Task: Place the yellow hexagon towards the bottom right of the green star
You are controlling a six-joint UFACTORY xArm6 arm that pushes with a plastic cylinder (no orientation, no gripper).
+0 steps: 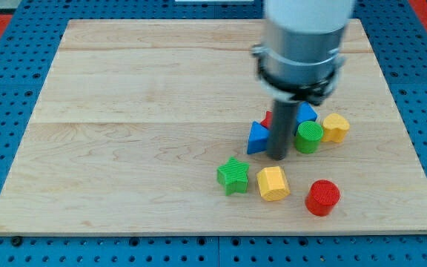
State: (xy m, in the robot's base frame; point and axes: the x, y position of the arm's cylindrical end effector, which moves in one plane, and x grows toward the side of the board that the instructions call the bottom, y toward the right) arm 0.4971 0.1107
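Observation:
The green star (233,176) lies on the wooden board (124,148), low and right of centre. The yellow hexagon (273,183) lies just to its right and slightly lower, a small gap between them. My tip (277,156) is above the yellow hexagon and up-right of the green star, touching neither. It stands between a blue triangle (257,138) on its left and a green cylinder (308,136) on its right.
A second yellow block (336,127) sits right of the green cylinder. A red cylinder (322,197) lies right of the yellow hexagon. Another blue block (306,113) and a red block (267,119) are partly hidden behind the rod.

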